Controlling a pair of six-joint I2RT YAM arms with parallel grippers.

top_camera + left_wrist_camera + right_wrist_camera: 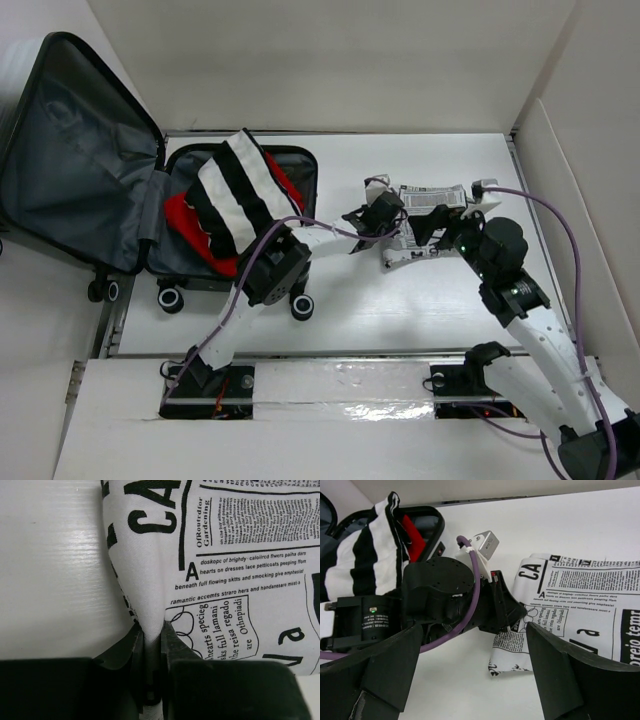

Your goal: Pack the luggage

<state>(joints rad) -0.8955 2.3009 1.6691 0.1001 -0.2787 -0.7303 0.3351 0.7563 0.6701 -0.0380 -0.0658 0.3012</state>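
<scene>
The luggage [70,170] lies open at the left rear of the worktop [400,310]. It sits well to the left of both end effectors, which meet over a newspaper-print cloth [430,197] near the middle.

The left end effector [151,632] is clenched on a raised fold at that cloth's left edge, its dark fingers [172,650] pinching the fabric between them. The right end effector [472,635] faces it from the other side, released, with its jaws spread wide above the cloth's near edge.

The suitcase shows a black rim, a grey fabric lining in the lid swung out to the left, and black wheels with pale hubs along its near side. In its lower half a black-and-white striped garment [235,195] is draped over a red one [185,225], with the striped piece spilling over the far rim. The outer shell faces away, so no print can be made out.

Counted in the overhead view: one suitcase, three wheels showing, one striped garment, one red garment, one newspaper-print cloth and two end effectors.
</scene>
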